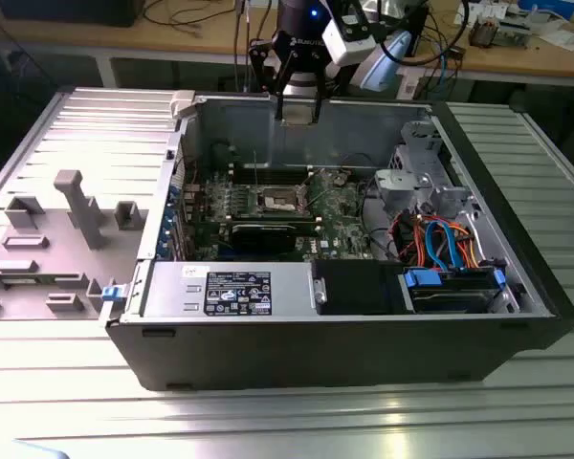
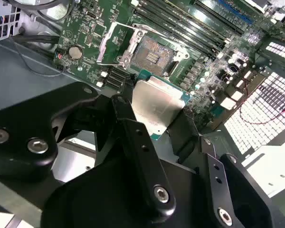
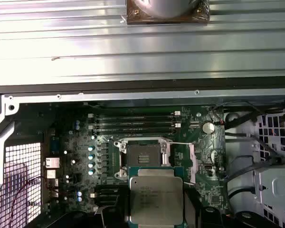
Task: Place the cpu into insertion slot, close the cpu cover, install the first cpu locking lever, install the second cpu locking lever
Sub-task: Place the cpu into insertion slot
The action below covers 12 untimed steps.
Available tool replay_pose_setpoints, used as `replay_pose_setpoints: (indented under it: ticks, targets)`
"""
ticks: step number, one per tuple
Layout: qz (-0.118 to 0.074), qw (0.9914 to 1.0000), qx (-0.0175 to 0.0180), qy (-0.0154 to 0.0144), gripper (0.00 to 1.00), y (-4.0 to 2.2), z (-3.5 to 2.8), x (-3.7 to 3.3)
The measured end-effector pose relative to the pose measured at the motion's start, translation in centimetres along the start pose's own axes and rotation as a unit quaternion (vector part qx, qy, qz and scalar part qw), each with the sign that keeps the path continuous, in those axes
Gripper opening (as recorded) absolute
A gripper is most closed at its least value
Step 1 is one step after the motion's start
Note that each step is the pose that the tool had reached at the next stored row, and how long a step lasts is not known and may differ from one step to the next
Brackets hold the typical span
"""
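The gripper (image 2: 152,113) is clamping the cpu (image 2: 159,100) between its two black fingers (image 2: 129,124), one pressing on each of two opposite edges, so the chip is being carried flat with its silver-grey metal top facing the cameras in both wrist views. In the exterior view the arm is hanging above the rear wall of the open computer case (image 1: 478,330), holding the chip well clear of the green circuit board (image 1: 349,206) lying on the case floor. The insertion slot (image 2: 154,54) is sitting bare beneath and beyond the chip, its dark centre showing inside a pale metal rim, and nothing is resting in it. The cpu cover (image 2: 115,43) is standing swung up along one side of the slot, its square window open to the board behind it. A thin wire lever (image 3: 176,143) is sticking out beside the slot, unlatched. Long narrow memory slots (image 3: 133,123) are running in parallel rows just beyond the slot. In the exterior view a long black graphics card (image 1: 273,232) is lying across the board on the near side of the slot, a grey power supply (image 1: 231,290) is occupying the front of the case, and orange and blue cables (image 1: 442,241) are looping towards the exterior view's right. The case is resting on a ribbed metal table (image 1: 268,421).
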<state>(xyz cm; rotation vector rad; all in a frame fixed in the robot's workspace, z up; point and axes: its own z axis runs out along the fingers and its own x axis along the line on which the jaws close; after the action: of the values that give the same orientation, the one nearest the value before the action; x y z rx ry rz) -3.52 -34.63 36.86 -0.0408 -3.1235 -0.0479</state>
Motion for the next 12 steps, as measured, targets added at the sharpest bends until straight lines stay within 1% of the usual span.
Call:
replay_pose_setpoints:
  ticks: [1,6,8,9,11,12]
  targets:
    - [0.0,1.0,0.0021,0.0,0.55,0.06,0.0,0.0]
    - [0.003,0.99999,0.0023,-0.0002,0.55,-0.18,0.02,0.0]
    - [0.021,0.99978,0.0023,-0.0007,0.55,-0.19,0.11,-0.01]
    - [0.026,0.99965,0.0023,-0.0007,0.55,-0.2,0.14,0.0]
    - [0.028,0.99961,0.0022,-0.0006,0.55,-0.2,0.18,0.3]
    - [0.028,0.99961,0.0022,-0.0006,0.55,-0.2,0.19,0.33]
